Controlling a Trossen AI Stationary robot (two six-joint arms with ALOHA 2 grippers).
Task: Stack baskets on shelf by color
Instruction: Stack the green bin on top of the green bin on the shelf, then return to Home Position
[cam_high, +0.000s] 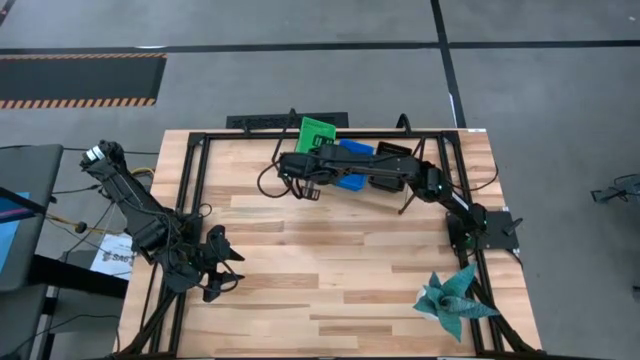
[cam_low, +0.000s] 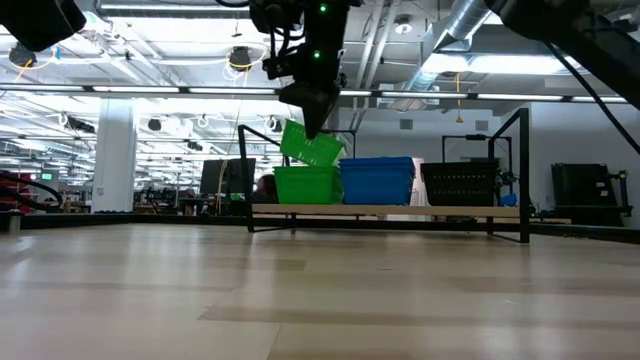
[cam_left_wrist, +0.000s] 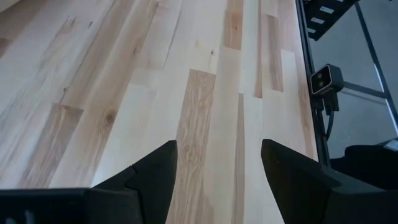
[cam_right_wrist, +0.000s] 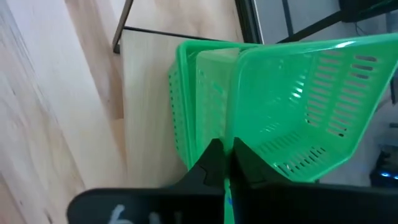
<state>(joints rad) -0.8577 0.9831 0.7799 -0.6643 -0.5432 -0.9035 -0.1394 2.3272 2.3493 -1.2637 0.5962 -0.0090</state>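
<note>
Holding a green basket (cam_low: 313, 146) by its rim, the right gripper (cam_right_wrist: 225, 163) has fingers pinched together on the thin wall. Basket hangs tilted, just above the green stack (cam_low: 306, 184) at the shelf's (cam_low: 385, 210) left end in the low view. Blue stack (cam_low: 378, 180) sits next to it, black stack (cam_low: 460, 183) beyond that. Left gripper (cam_left_wrist: 217, 171) waits w/ fingers apart over bare tabletop (cam_left_wrist: 124, 93), near the table's front-left corner, nothing btwn them.
</note>
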